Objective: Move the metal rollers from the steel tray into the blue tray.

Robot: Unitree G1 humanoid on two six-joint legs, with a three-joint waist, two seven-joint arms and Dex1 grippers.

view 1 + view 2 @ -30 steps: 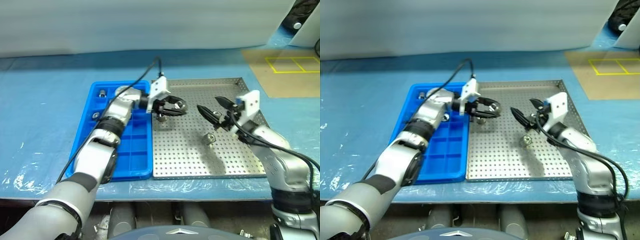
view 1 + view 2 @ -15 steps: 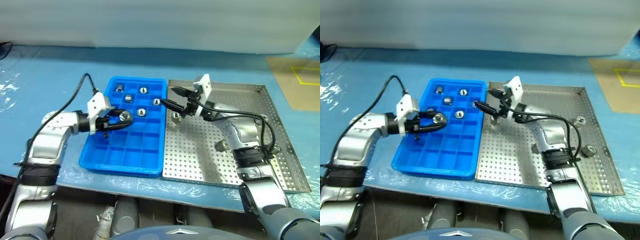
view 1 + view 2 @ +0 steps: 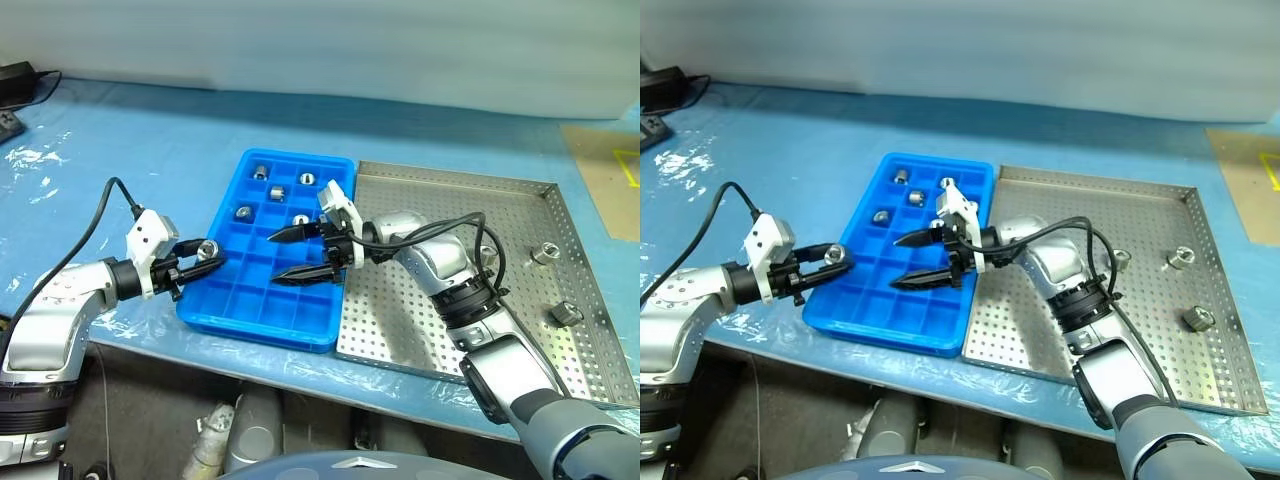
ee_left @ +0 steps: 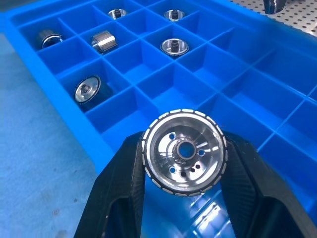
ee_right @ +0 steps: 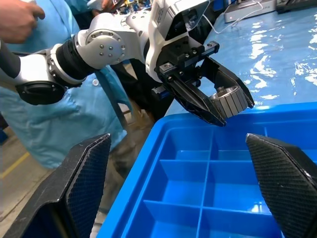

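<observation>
Our left gripper (image 3: 200, 262), with its two black fingers, is clenched on one small shiny silver metal roller (image 4: 184, 151), a short ridged cylinder with a central hole. It holds the piece at the outer long edge of the bright blue rectangular plastic tray (image 3: 232, 318) with the grid of square compartments, just above the rim. Our right gripper (image 3: 285, 255) stands wide apart and grasps nothing; its pointed black fingers (image 5: 86, 178) reach over the blue tray's middle compartments from the side of the steel tray.

Six metal rollers (image 3: 242, 213) already lie in the blue tray's far compartments, each apart from the others. Just beside the blue tray sits the large square silver steel tray (image 3: 455, 190) with the dotted perforated floor and low rim. Two more rollers (image 3: 542, 253) rest near its far right side, well apart from our grippers. In the right wrist view a person in a light blue gown (image 5: 74, 106) stands behind our left arm.
</observation>
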